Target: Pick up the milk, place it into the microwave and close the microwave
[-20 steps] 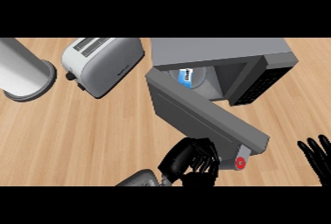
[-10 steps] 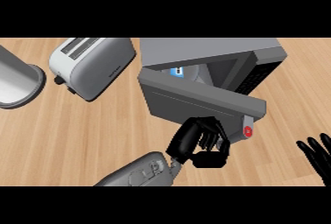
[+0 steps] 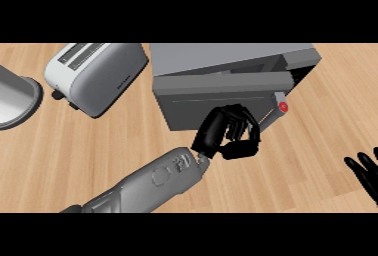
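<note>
Left hand at the microwave door, door nearly shut.

The left hand (image 3: 230, 134) rests against the front of the microwave door (image 3: 221, 97), fingers curled and holding nothing, near the door's free end with its red button (image 3: 283, 106). The microwave (image 3: 232, 60) sits at the counter's (image 3: 88, 150) far edge, with a dark gap open at its right corner. The milk is not visible; it is presumably inside, behind the door, but that cannot be confirmed. The right hand (image 3: 365, 172) rests open at the right edge, fingers up. A toaster (image 3: 96, 75) stands left of the microwave, with a metal pot (image 3: 15, 102) at the counter's left edge. Risk, as I judge it: the curled fingers could slip off the door's lower edge, leaving it ajar, or a push could shift the whole microwave.
</note>
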